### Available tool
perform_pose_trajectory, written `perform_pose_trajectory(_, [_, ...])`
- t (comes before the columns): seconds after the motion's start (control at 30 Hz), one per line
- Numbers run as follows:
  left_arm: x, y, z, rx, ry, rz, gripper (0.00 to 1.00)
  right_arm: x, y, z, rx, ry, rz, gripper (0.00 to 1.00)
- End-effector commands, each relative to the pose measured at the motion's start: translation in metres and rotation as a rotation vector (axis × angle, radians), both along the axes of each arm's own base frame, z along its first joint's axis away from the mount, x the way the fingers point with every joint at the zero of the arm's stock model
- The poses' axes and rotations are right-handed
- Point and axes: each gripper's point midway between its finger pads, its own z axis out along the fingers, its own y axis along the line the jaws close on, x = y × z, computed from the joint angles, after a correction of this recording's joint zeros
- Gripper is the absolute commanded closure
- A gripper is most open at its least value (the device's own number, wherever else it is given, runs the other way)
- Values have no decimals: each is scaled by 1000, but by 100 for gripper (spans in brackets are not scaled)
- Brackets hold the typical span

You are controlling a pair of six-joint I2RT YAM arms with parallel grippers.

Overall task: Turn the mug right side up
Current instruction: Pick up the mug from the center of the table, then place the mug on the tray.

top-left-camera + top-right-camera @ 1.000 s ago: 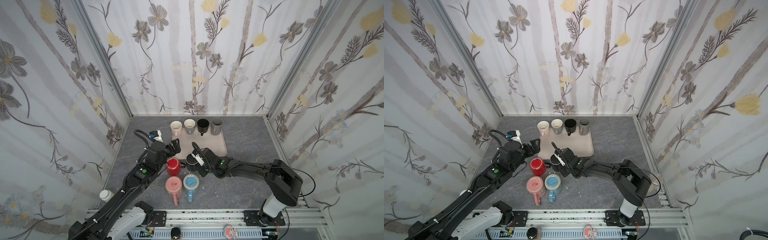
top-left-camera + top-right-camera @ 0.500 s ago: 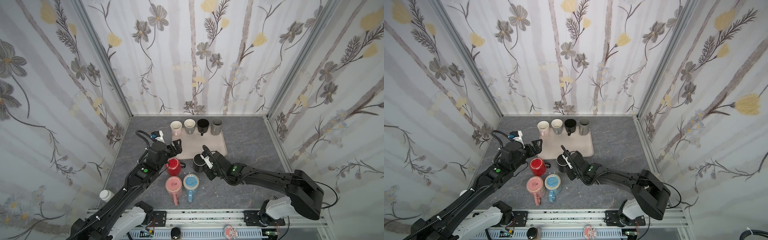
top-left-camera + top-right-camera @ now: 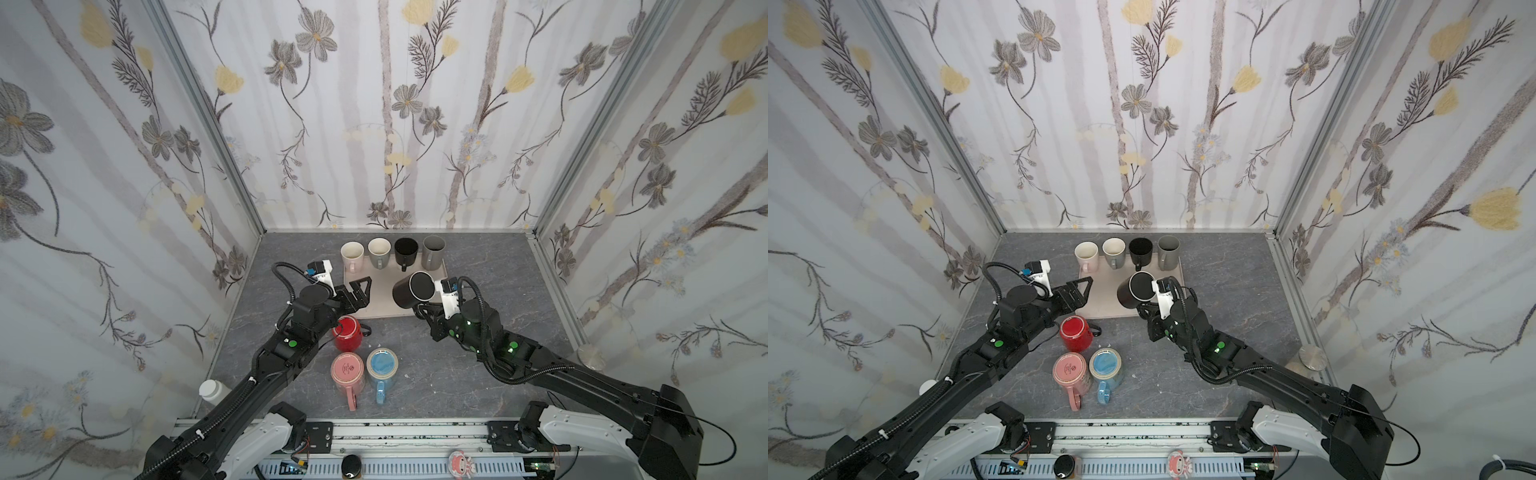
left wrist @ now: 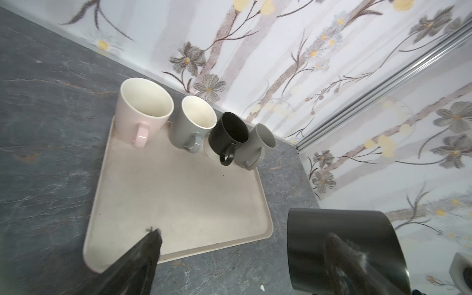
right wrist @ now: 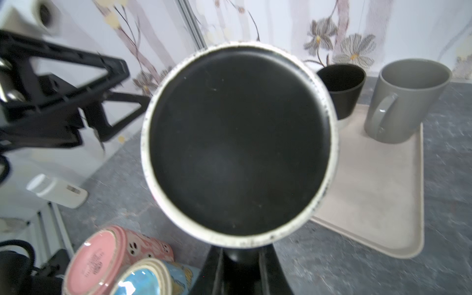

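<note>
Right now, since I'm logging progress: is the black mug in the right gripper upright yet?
No, it is tipped. The black mug leans aslant in both top views, its white-ringed round end turned sideways and up, with its handle clamped in the right gripper.

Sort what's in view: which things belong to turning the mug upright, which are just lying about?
In the job: black mug, tilted in the right claw; tray; red mug, pink mug, blue mug, upside down, likely next.
Lying about: row of upright mugs, white bottle, metal disc, open left claw.
</note>
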Motion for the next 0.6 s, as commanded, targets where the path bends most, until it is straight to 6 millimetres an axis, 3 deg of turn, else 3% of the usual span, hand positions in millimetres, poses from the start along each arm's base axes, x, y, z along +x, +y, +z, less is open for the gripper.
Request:
perform_pose_trajectory(0.0, [-8, -19, 36, -126, -117, -116, 0, 2, 13, 78, 287, -149, 32, 100])
perform_pose_trajectory(0.2, [-25, -34, 63, -258, -215, -246, 5, -8, 14, 143, 584, -257, 112, 100])
perform_pose_trajectory(0.33, [-37, -39, 80, -321, -280, -312, 12, -15, 13, 173, 722, -297, 176, 100])
perform_pose_trajectory(0.47, [-52, -41, 99, -389, -360, -381, 13, -22, 20, 191, 815, -300, 269, 100])
perform_pose_trajectory(0.57, [-62, -42, 116, -438, -418, -426, 19, -27, 30, 191, 856, -278, 344, 100])
